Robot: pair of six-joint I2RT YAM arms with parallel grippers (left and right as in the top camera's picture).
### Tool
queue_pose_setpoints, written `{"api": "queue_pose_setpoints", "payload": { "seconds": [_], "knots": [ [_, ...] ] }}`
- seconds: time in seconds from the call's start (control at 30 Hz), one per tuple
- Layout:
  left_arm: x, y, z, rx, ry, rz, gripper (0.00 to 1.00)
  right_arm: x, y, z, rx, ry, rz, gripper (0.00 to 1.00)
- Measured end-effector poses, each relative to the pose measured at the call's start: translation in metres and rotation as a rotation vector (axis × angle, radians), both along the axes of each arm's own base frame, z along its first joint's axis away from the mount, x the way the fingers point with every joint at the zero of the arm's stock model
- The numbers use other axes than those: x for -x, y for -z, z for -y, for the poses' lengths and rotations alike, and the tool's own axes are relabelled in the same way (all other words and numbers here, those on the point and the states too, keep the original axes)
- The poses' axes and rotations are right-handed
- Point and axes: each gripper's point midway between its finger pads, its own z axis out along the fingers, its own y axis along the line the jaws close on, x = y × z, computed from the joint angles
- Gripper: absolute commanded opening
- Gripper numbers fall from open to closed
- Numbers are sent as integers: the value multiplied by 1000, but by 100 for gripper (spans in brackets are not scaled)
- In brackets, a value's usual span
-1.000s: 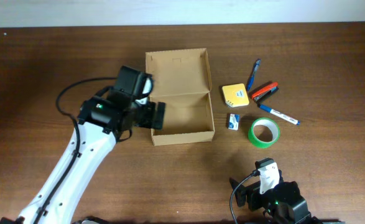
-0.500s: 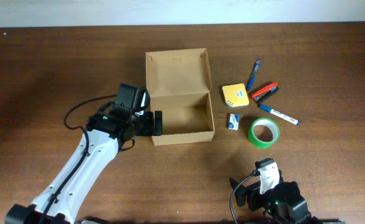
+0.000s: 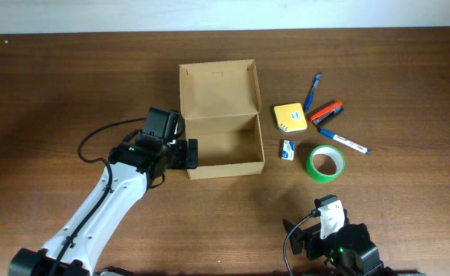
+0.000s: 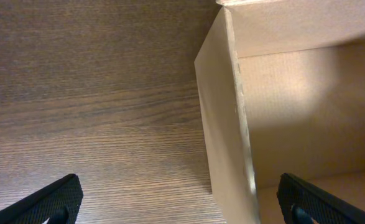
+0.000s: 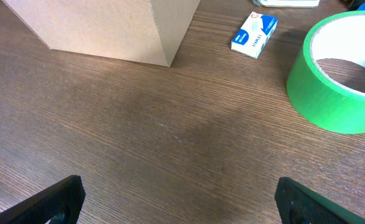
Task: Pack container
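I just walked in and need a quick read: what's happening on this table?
The left gripper is open, straddling the left wall of the empty cardboard box, whose flap lid stands open. The right gripper hovers open near the green tape roll. That roll, pens, sticky notes and staple box lie on the table, not yet packed.

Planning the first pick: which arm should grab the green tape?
Right. The right gripper sits open near the green tape, nothing between; the left gripper straddles the container's left wall.
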Motion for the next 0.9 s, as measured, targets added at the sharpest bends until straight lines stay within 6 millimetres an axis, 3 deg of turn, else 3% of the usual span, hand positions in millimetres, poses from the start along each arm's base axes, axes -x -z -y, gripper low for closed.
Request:
{"api": "queue_pose_setpoints", "payload": {
  "seconds": [0.4,0.9],
  "knots": [
    [1,19,-2,-29,0,-54,100,0,0,0,0,0,0,99],
    [-1,19,-11,-77,-16,-41,100,0,0,0,0,0,0,99]
  ]
}}
